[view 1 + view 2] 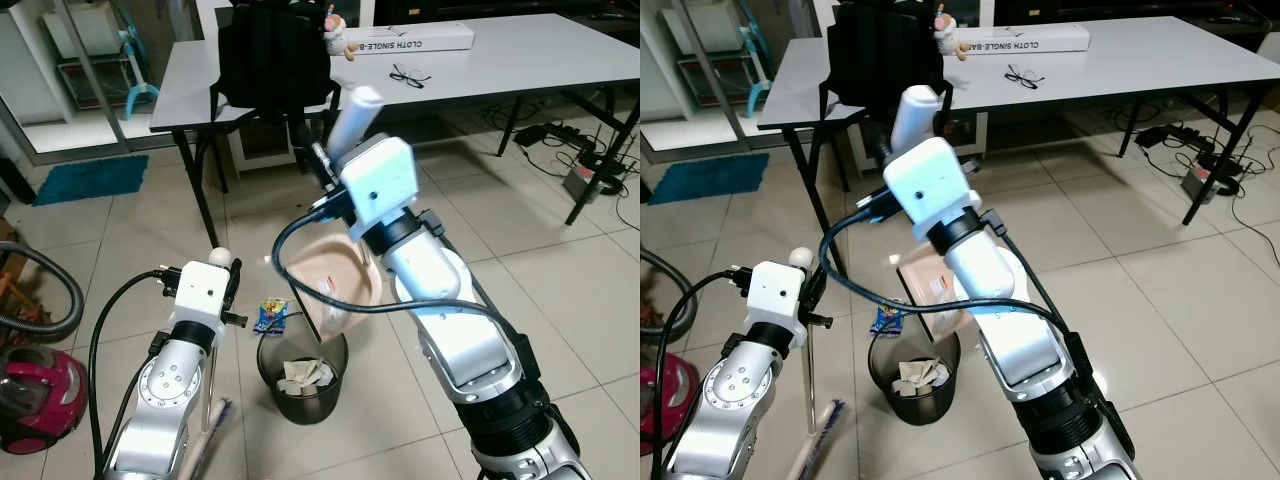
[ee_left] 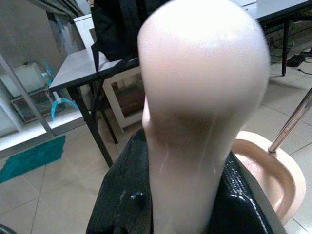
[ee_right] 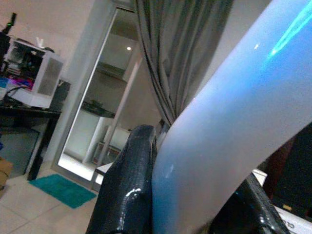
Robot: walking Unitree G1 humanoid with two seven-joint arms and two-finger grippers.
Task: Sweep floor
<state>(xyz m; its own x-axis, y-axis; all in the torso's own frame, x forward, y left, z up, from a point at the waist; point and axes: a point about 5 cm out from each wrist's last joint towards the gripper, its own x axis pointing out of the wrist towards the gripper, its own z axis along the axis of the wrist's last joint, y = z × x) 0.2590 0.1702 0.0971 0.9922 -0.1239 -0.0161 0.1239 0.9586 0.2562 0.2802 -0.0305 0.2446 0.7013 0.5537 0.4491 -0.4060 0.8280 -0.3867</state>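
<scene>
The right claw (image 3: 195, 195) was clenched on the dustpan's handle (image 1: 355, 115), tipping the dustpan (image 1: 330, 285) over the bin (image 1: 302, 378), which already held paper scraps. The left claw (image 2: 180, 209) gripped the broom (image 1: 808, 350) upright on the floor beside it. One blue wrapper (image 1: 270, 315) lay unswept just beside the bin, so sweeping seemed nearly done.

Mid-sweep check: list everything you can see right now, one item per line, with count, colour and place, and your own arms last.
Dustpan: one, pink, tipped over the bin.
Bin: one, black mesh, on the tiles, scraps inside.
Broom: one, metal pole with cream knob, upright left of the bin.
Wrapper: one, blue, on the floor beside the bin.
Table: one, grey, behind.
Backpack: one, black, on the table.
Glasses: one pair, black, on the table.
Vacuum cleaner: one, magenta, far left.
Mat: one, teal, by the door.
Left gripper: shut on the broom.
Right gripper: shut on the dustpan's handle.
</scene>
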